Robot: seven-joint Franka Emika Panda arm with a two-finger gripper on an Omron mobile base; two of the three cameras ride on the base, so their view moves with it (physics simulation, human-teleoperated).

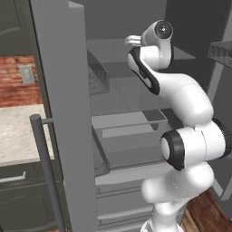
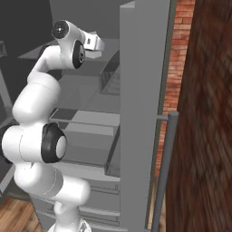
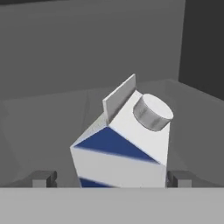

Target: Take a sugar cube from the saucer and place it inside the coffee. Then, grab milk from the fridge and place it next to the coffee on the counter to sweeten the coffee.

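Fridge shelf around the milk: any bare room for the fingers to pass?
Bare shelf lies left and right of the milk, out to the fridge walls. Tightest at the carton's flanks, where each open fingertip sits close beside it.

Milk [image 3: 124,148]: on a shelf inside the fridge [image 1: 131,131], between the gripper [image 3: 111,178] fingertips.
Counter [image 1: 22,131]: left of the open fridge door [image 1: 68,113].
Arm: reaching into the fridge.
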